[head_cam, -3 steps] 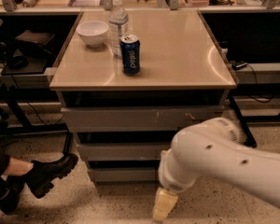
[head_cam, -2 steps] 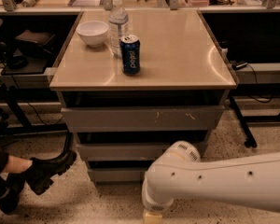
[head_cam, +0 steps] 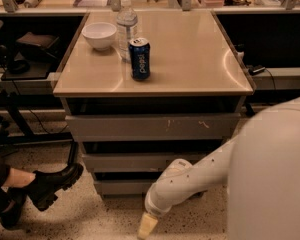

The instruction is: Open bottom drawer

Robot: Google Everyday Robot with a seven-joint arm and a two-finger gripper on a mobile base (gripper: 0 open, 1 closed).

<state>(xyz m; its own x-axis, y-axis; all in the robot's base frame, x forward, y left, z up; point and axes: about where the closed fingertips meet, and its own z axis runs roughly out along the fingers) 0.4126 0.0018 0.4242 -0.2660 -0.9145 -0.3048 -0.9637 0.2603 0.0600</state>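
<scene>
The bottom drawer (head_cam: pixel 122 186) is the lowest, shortest grey front of the cabinet, shut flush, its right part hidden behind my arm. Above it are the middle drawer (head_cam: pixel 135 162) and the widest top drawer (head_cam: pixel 150 127) with pale scratch marks. My white arm reaches down from the right across the cabinet's lower right. My gripper (head_cam: pixel 147 226) hangs low near the floor, just in front of and below the bottom drawer; only its cream-coloured tip shows.
On the tan cabinet top (head_cam: pixel 190 59) stand a white bowl (head_cam: pixel 99 35), a clear water bottle (head_cam: pixel 126 27) and a blue can (head_cam: pixel 139 58). A person's black boot (head_cam: pixel 52 184) rests on the speckled floor at the left. Dark desks flank the cabinet.
My arm has swung left and drawn in closer to the cabinet front, and the gripper has moved down toward the floor and a little left in front of the bottom drawer. The drawers have not moved.
</scene>
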